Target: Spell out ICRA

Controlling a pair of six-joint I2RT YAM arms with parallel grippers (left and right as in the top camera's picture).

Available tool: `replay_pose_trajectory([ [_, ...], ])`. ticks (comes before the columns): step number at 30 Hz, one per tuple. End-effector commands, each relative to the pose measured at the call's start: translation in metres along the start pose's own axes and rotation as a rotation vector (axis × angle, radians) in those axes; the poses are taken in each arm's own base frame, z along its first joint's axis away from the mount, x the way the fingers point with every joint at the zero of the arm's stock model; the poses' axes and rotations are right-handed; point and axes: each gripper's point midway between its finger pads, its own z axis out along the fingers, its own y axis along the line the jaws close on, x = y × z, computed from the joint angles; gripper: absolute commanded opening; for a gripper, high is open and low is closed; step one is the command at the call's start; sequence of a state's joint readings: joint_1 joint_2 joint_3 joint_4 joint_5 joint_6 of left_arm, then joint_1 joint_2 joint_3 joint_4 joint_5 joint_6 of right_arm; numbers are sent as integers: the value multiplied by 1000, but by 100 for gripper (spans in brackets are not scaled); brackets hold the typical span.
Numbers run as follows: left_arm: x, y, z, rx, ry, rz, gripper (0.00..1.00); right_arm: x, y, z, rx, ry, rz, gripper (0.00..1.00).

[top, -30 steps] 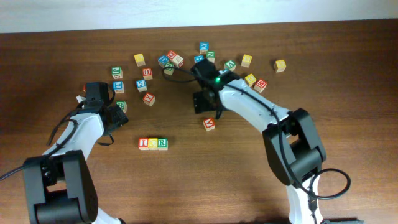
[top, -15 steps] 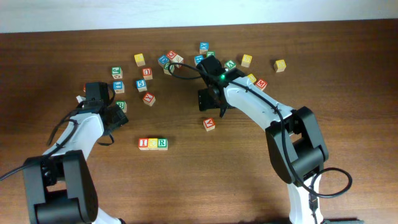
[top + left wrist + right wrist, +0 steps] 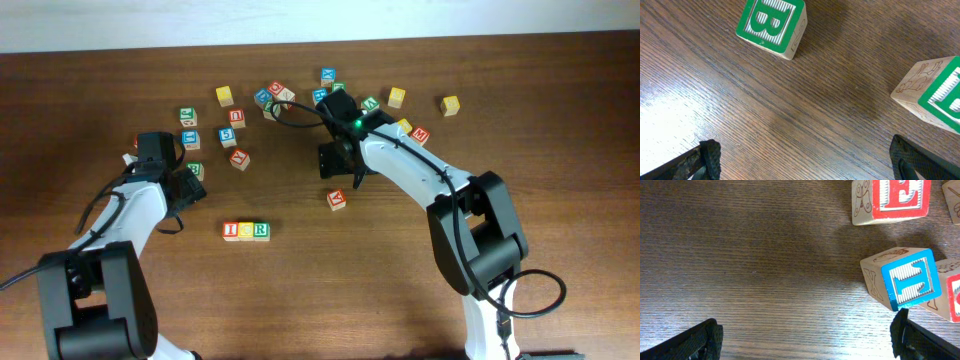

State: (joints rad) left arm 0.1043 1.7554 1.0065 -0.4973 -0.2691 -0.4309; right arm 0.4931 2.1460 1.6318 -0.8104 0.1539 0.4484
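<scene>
Three cubes stand side by side in a row [image 3: 246,230] at the table's front middle: a red I [image 3: 231,231], a yellow-faced cube [image 3: 246,230] and a green R [image 3: 261,230]. A red-lettered cube, the A [image 3: 337,200], lies alone to the right of the row. My right gripper [image 3: 338,175] [image 3: 807,340] hovers just behind the A, open, with only bare wood between its fingers. My left gripper [image 3: 188,188] [image 3: 805,162] is at the left, also open and holding nothing.
Several loose letter cubes are scattered across the back of the table [image 3: 420,290]. A green B cube [image 3: 772,25] and a second green cube [image 3: 935,97] lie ahead of my left fingers. A red E cube [image 3: 892,200] and a blue-faced cube [image 3: 905,280] lie close to my right finger [image 3: 915,340].
My right gripper shifted a little to the right, then stopped. The left arm and the cubes have not moved.
</scene>
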Motion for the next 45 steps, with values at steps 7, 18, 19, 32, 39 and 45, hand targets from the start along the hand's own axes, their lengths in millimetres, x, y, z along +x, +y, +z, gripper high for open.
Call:
replay_pose_trajectory([
  [7,-2,-1,1,0,0,-3,99,2,-2,4,18,4,1,98],
  [18,-2,-1,1,0,0,-3,99,2,-2,4,18,4,1,98],
  [19,-2,-1,1,0,0,-3,99,2,-2,4,18,4,1,98],
  [32,-2,-1,1,0,0,-3,99,2,-2,4,18,4,1,98],
  [39,-2,-1,1,0,0,-3,99,0,-1,4,13,-7,2,98],
  [45,-2,-1,1,0,0,-3,99,5,1,4,-1,19,0,98],
])
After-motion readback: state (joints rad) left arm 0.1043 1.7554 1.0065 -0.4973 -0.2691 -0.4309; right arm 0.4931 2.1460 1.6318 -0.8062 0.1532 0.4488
